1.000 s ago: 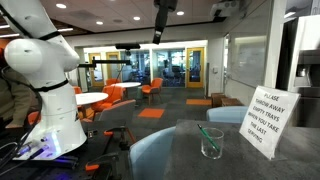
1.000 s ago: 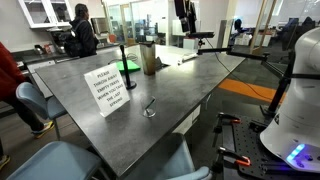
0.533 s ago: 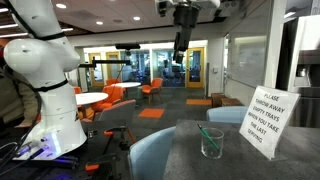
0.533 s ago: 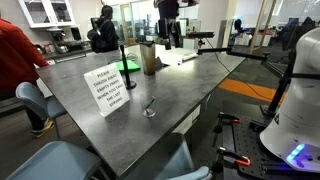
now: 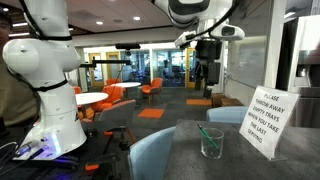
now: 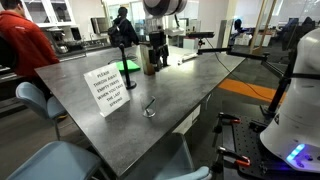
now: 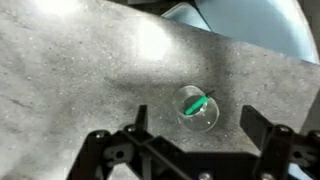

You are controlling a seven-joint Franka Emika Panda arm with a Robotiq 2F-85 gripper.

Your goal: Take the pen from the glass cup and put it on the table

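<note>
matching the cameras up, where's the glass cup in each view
Exterior view: glass cup low, right of centre, left of the white sign.
Exterior view: glass cup near centre, right of the white sign.
Wrist view: glass cup right of centre, pen inside.
Shared landmark: the white sign, exterior views only.

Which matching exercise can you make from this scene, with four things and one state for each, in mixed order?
Things: 1 pen; 2 glass cup; 3 white sign; 4 gripper.
States: A open, in the air; B green, inside the cup; C clear, standing on the table; D upright, with printed text.
Pairs: 1-B; 2-C; 3-D; 4-A.
</note>
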